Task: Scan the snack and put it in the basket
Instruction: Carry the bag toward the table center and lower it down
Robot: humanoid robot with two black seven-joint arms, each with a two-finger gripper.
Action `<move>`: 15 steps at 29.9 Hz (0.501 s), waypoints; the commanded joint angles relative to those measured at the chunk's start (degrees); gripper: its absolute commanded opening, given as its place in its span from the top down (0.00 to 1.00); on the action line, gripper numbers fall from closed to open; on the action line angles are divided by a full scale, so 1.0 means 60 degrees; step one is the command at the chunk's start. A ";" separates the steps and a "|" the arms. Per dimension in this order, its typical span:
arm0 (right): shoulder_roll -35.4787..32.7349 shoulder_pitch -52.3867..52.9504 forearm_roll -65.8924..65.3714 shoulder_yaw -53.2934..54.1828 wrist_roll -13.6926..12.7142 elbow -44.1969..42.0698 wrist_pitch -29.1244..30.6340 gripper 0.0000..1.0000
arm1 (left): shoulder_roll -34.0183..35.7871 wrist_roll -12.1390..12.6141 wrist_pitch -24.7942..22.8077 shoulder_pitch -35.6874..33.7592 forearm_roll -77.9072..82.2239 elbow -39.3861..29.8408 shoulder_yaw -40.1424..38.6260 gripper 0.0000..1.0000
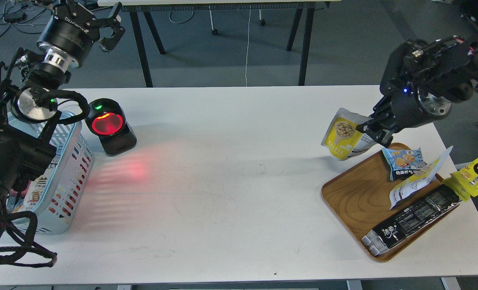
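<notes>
While the long black packet (414, 222) is lying along the near edge of the wooden tray (353, 197), the snack (344, 139) is hanging just beyond the tray's far-left corner, lifted clear of the table (222, 181) and pinched by the right pincer (368, 129), which is clenching its right edge. A small blue packet (404, 162) is resting on the tray's far side. Well apart to the tray's left, the scanner (110, 127) is glowing red, with the basket (63, 177) just beyond it. The left pincer (112, 30) is waiting released, farther back. Judging by this, the carry-to-scan step is under way; the next move is calling for swinging the pouch leftward and turning its printed back toward the red window
</notes>
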 commanded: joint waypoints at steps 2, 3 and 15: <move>0.1064 0.0126 0.0973 0.0671 -0.0001 -0.0105 -0.0066 1.00 | 0.0024 0.0007 -0.0012 0.0007 -0.0008 0.0000 0.0000 0.00; 0.1240 0.0155 0.1236 0.0803 -0.0001 -0.0091 -0.0066 1.00 | 0.0024 0.0007 -0.0012 0.0007 -0.0008 0.0000 0.0000 0.00; 0.3071 -0.0196 0.1561 0.1097 -0.0001 -0.0149 -0.0417 1.00 | 0.0053 -0.0007 -0.0012 0.0022 -0.0008 0.0000 0.0014 0.00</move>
